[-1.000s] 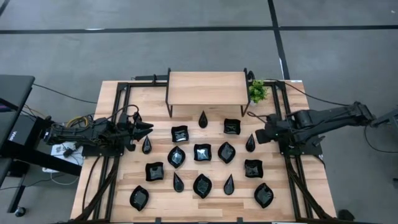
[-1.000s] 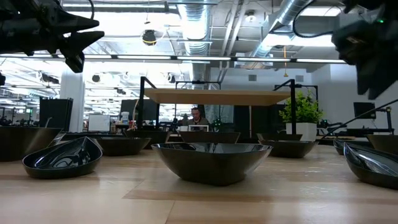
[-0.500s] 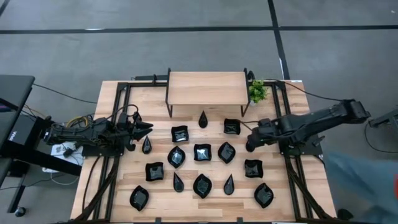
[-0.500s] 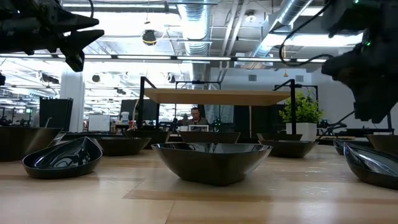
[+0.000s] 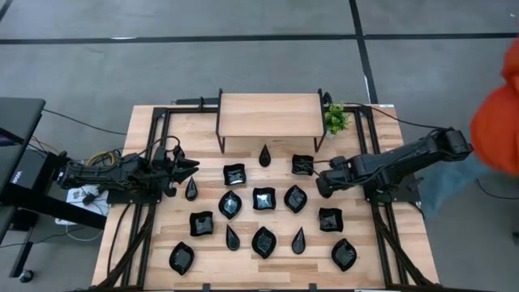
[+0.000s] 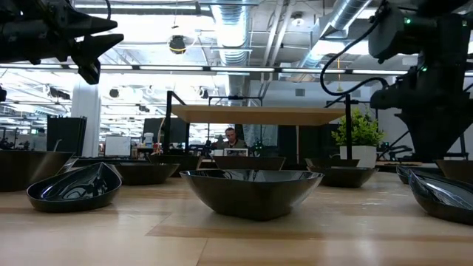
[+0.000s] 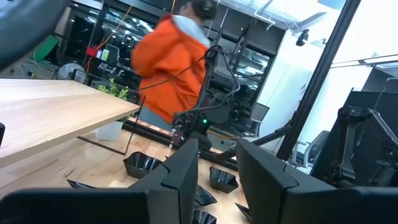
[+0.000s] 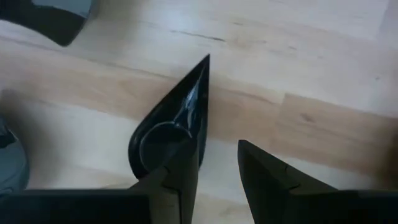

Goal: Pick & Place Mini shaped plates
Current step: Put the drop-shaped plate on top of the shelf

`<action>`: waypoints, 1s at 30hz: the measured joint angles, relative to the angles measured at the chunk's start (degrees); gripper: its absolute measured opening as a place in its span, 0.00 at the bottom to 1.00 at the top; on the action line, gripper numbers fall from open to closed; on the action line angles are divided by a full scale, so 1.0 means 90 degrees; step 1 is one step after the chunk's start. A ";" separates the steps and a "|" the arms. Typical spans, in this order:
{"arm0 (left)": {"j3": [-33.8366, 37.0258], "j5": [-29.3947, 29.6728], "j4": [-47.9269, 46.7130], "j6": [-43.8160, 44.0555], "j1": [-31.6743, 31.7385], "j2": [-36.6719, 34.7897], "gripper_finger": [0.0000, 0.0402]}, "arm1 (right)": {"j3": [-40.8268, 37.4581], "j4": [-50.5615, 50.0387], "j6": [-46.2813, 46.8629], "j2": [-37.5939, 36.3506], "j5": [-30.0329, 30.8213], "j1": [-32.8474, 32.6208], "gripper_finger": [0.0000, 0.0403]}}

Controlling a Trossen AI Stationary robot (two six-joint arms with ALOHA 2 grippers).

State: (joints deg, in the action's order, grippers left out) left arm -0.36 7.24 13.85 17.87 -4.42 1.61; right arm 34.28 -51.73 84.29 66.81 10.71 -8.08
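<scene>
Several glossy black mini plates lie on their bases on the wooden table (image 5: 162, 235): squares, leaf ovals and teardrops. My right gripper (image 8: 217, 168) points steeply down, open, over a teardrop plate (image 8: 174, 118) at the layout's right side. One finger stands over the plate's round end and the other beside it, over bare wood. In the high view my right gripper (image 5: 322, 187) covers that plate. My left gripper (image 5: 188, 166) waits open near the table's left edge, roughly level, with nothing between its fingers (image 7: 186, 168). A teardrop plate (image 5: 191, 189) lies just below it.
A raised wooden shelf (image 5: 269, 116) stands at the table's far edge, with a small green plant (image 5: 336, 118) at its right end. Black frame rails (image 5: 381, 235) run along both sides. A person in orange (image 5: 499, 97) stands beyond the right edge.
My right gripper has come down and toward the middle of the table. It has tipped to point more steeply down and now stands over the teardrop plate. A person in orange has walked into view at the right. No plate has moved.
</scene>
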 joint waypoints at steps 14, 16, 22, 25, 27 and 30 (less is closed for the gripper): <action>0.0002 0.0000 0.0050 0.0000 0.0002 0.0000 0.28 | -0.0510 0.0595 0.0095 -0.0353 0.0179 -0.0002 0.27; 0.0002 0.0000 0.0061 0.0000 0.0001 0.0000 0.28 | -0.0510 0.0521 0.0095 -0.0351 0.0190 -0.0002 0.27; 0.0001 0.0000 0.0084 0.0000 0.0001 0.0000 0.28 | -0.0510 0.0489 0.0090 -0.0309 0.0307 0.0005 0.29; 0.0002 0.0000 0.0087 0.0000 0.0001 0.0000 0.28 | -0.0510 0.0589 0.0086 -0.0307 0.0329 0.0031 0.31; 0.0000 0.0000 0.0089 0.0000 0.0000 0.0000 0.28 | -0.0510 0.0736 0.0076 -0.0307 0.0401 0.0032 0.31; 0.0000 0.0000 0.0089 0.0000 0.0000 0.0000 0.28 | -0.0510 0.0848 0.0079 -0.0307 0.0438 -0.0009 0.31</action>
State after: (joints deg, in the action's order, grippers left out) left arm -0.36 7.25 14.66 17.87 -4.42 1.61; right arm 29.69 -44.09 85.00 64.05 14.65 -8.15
